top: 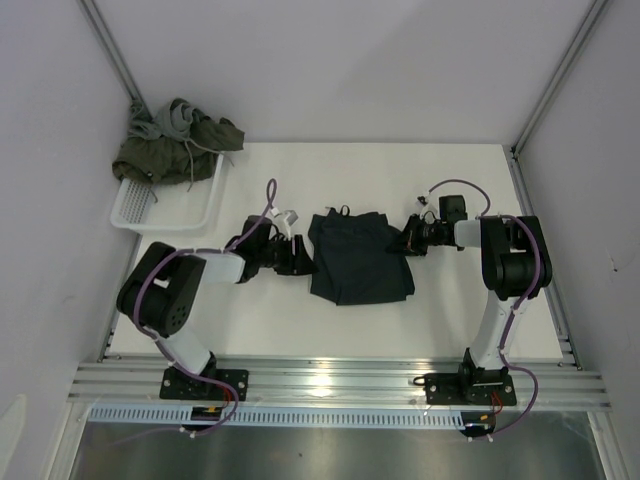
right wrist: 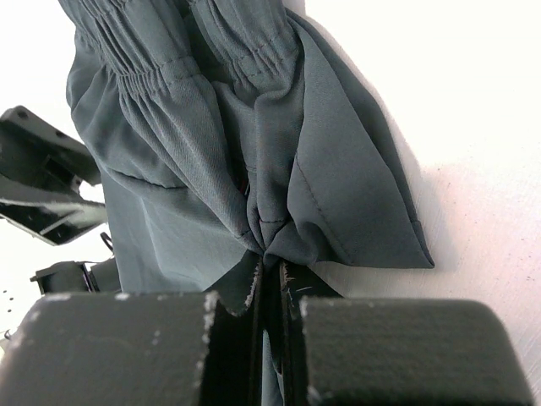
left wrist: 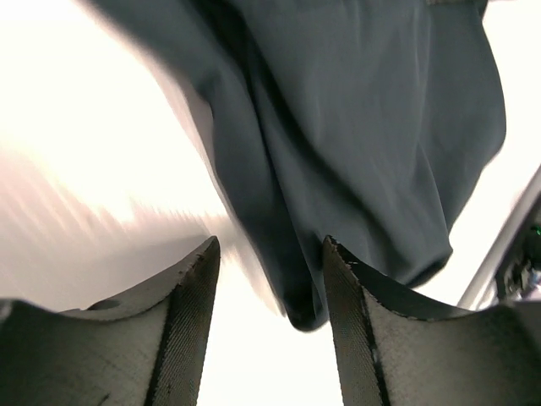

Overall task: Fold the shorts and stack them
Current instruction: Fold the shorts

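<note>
Dark navy cloth shorts [top: 355, 262] are lying on flat white table [top: 400, 180]. Left gripper [top: 305, 262] is sitting at their left edge, right gripper [top: 408, 240] at their right. White plastic mesh basket [top: 190, 210] is standing behind-left of them.

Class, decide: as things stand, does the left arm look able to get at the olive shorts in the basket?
Probably yes: the left gripper is open, and the olive shorts lie exposed atop the basket on that arm's side.

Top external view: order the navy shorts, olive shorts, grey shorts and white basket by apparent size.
1. navy shorts
2. olive shorts and white basket: about alike, and the basket is partly covered
3. grey shorts
</note>
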Tool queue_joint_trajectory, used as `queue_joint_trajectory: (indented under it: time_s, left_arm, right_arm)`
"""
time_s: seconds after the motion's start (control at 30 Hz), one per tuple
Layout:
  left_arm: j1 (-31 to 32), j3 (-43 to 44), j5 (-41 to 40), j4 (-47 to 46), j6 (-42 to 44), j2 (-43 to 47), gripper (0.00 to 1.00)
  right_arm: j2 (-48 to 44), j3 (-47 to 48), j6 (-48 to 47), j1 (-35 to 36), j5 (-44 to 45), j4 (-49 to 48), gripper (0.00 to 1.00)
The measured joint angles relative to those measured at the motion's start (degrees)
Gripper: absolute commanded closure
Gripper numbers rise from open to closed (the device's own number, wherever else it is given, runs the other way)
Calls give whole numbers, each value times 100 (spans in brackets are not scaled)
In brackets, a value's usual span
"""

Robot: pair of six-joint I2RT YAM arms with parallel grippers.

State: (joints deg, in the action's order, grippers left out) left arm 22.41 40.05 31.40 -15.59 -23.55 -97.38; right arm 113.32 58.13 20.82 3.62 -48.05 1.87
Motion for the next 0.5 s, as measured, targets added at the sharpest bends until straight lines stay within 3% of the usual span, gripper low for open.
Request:
queue_joint_trajectory:
  time_s: [0.2, 0.37, 0.5]
  left_arm:
    - [7, -369, 140, -20, -70, 299, 53]
    - [96, -407, 164, -20, -98, 376, 54]
    - [269, -404, 160, -17, -136, 376, 62]
  right_arm:
    - [0, -7, 4, 0, -4, -11, 100]
    - [0, -15, 11, 0, -9, -31, 100]
    - [0, -20, 13, 0, -15, -44, 100]
